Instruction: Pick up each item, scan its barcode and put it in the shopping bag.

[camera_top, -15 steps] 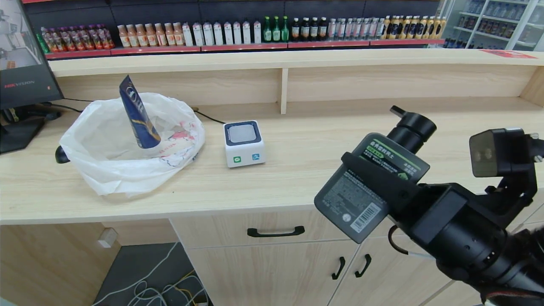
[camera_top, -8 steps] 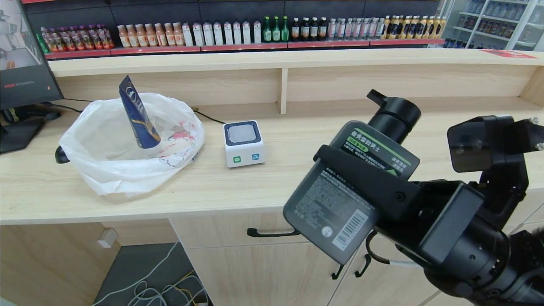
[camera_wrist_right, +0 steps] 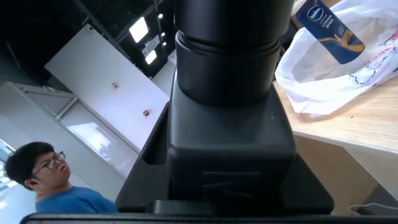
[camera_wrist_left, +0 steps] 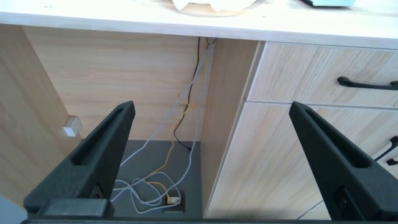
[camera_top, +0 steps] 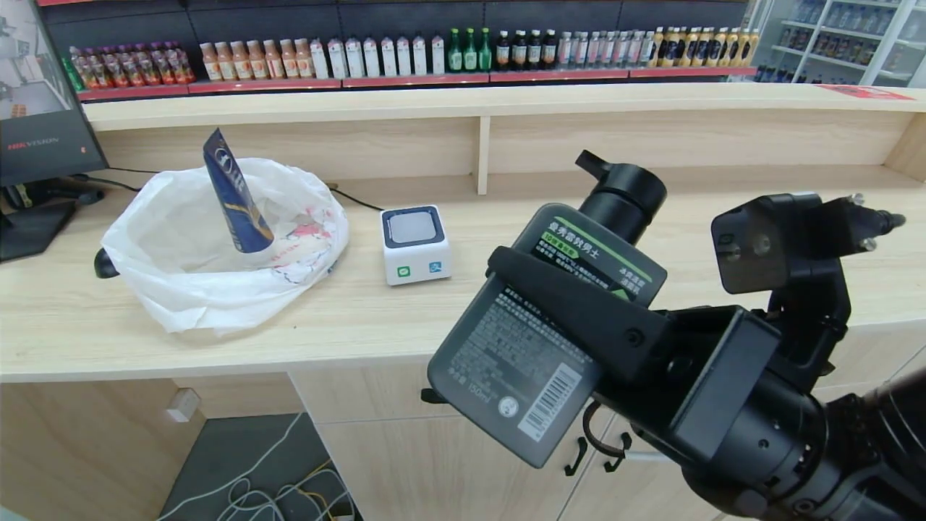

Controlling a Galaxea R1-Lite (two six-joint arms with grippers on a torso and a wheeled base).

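Note:
My right gripper [camera_top: 539, 293] is shut on a dark grey pump bottle [camera_top: 506, 354], held tilted in the air in front of the counter's front edge, right of the scanner. Its barcode label [camera_top: 558, 401] faces up toward the head view. The bottle [camera_wrist_right: 230, 93] looms close in the right wrist view. The white cube scanner [camera_top: 415, 244] stands mid-counter. To its left lies the open white shopping bag [camera_top: 181, 289] with a blue tube [camera_top: 235, 195] standing in it. My left gripper [camera_wrist_left: 211, 162] is held open in front of the counter, at about the height of its top, facing the cabinet.
A monitor [camera_top: 36, 123] stands at the counter's far left, and a black mouse [camera_top: 105, 264] lies beside the bag. A raised shelf with a divider [camera_top: 482, 155] runs along the back. Drawer handles [camera_wrist_left: 367, 83] and floor cables [camera_wrist_left: 155, 186] lie below.
The right gripper has carried the bottle leftward and closer to the head camera, nearer the scanner's side. Bag, tube and scanner have not moved.

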